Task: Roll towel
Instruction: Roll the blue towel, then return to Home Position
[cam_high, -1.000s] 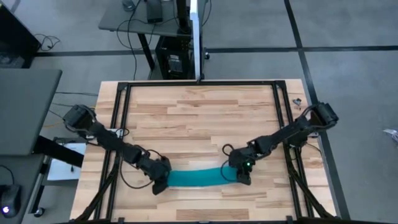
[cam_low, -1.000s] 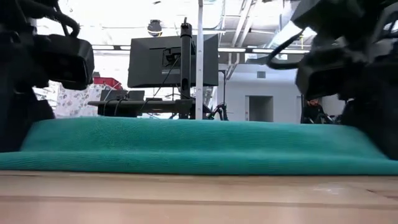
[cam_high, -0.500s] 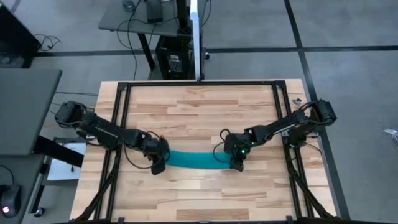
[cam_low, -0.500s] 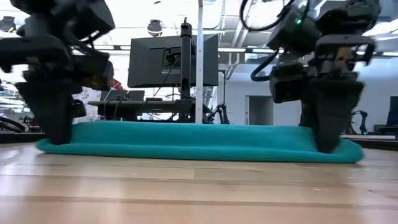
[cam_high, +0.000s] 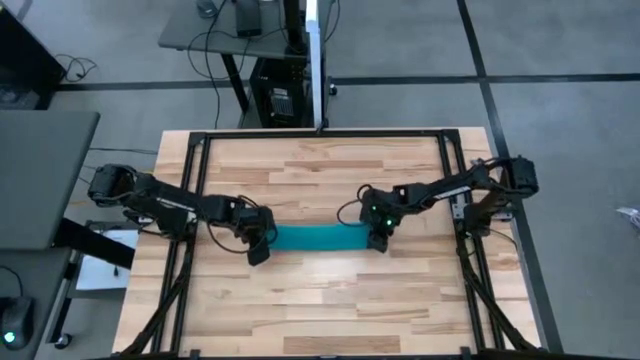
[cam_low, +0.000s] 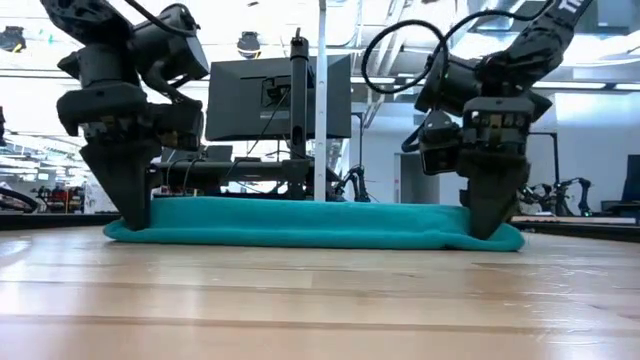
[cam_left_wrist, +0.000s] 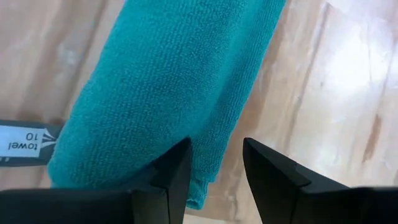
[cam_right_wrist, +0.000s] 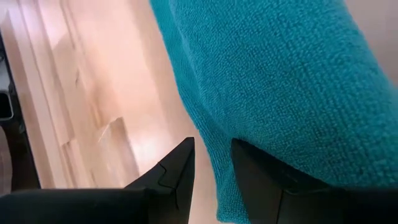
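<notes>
Black fingers of the left gripper (cam_left_wrist: 214, 177) sit a little apart over one end of the towel (cam_left_wrist: 168, 87), one fingertip pressing into the teal cloth, the other over bare wood just beside its edge. A white tag (cam_left_wrist: 25, 140) printed "towel 10" pokes out near that end. The right gripper (cam_right_wrist: 211, 171) has its fingers only slightly apart too, straddling the towel's edge at the other end; whether either pair truly pinches cloth cannot be told.

From above, the towel (cam_high: 318, 237) is a short, narrow teal band in the middle of the frame, lying flat on the wooden bench (cam_high: 320, 170), with the left gripper (cam_high: 258, 248) at its left end and the right gripper (cam_high: 378, 237) at its right end. At bench height, the towel (cam_low: 310, 225) is a low, thick strip across the centre, both grippers standing point-down on its ends, the left gripper (cam_low: 130, 215) at frame left and the right gripper (cam_low: 488, 222) at frame right.

Compared with a second ago, the towel sits higher in the overhead frame, farther from the near edge, and looks shorter and straighter instead of long and sagging. Both arms have travelled with it. This suggests the roll is advancing across the bench and is well along, though how tightly it is wound is not visible.

No containers are on the bench.
</notes>
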